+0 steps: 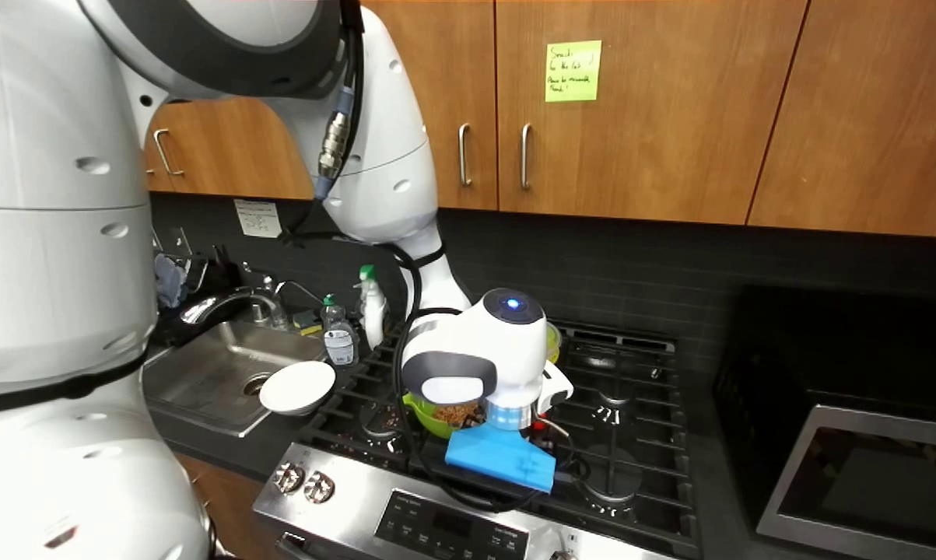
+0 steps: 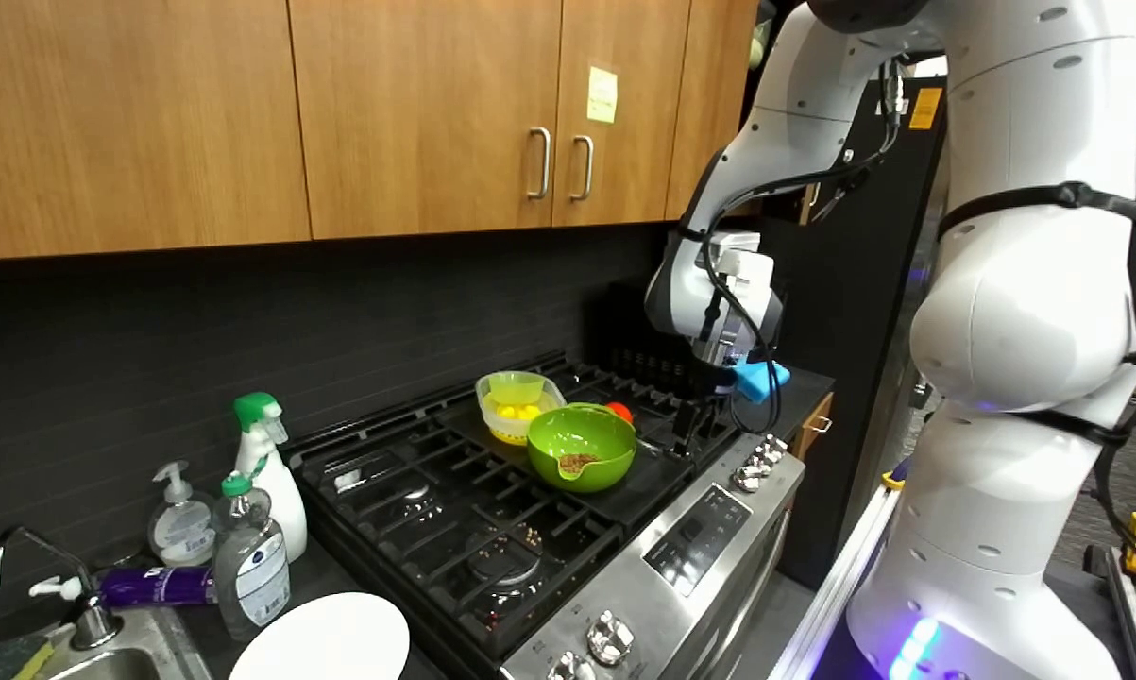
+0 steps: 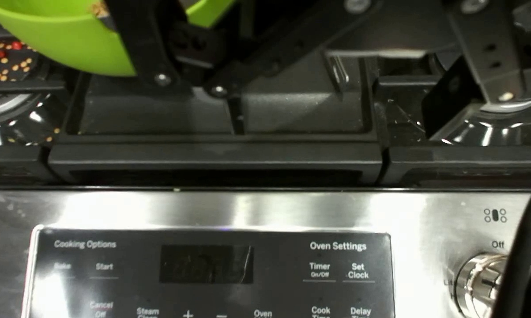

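Near the green bowl (image 2: 591, 480) on the stove (image 2: 638, 600), hovering with hand (image 3: 327, 73) spread wide and empty. Looks like lining-up stage tbh, probably calling for a careful sideways shift before closing.

The place was a kitchen, shown by the gas stove (image 2: 568, 534), its control panel (image 3: 212, 272) lettered "Cooking Options", the steel sink (image 1: 203, 373) with its curved tap (image 1: 233, 296), and the wooden cupboards (image 1: 646, 155) hung above. A yellow-green note (image 1: 573, 71) (handwritten, seemingly mentioning a lab) was stuck to one of the cupboards.
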Tool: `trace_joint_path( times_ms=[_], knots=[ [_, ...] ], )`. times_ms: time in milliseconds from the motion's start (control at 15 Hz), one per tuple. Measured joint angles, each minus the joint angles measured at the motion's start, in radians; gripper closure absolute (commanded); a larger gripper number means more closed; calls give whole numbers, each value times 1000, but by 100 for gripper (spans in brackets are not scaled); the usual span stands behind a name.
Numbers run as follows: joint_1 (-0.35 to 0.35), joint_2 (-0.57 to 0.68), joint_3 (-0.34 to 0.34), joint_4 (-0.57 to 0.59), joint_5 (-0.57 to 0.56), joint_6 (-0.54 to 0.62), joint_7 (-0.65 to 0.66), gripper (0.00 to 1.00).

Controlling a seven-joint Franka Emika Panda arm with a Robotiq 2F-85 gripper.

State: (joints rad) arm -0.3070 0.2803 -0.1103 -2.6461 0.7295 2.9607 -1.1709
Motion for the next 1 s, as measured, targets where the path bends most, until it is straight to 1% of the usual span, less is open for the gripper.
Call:
trace_joint_path(
  times_ms=[400, 667, 800, 1000],
  knots=[
    [-3, 1, 17, 50, 0, -1, -1, 0],
    [-28, 24, 34, 64, 2, -2, -7, 0],
    [-56, 43, 61, 71, 32, -3, -41, 0],
    [-109, 71, 129, 87, 97, -3, -126, 0]
  ],
)
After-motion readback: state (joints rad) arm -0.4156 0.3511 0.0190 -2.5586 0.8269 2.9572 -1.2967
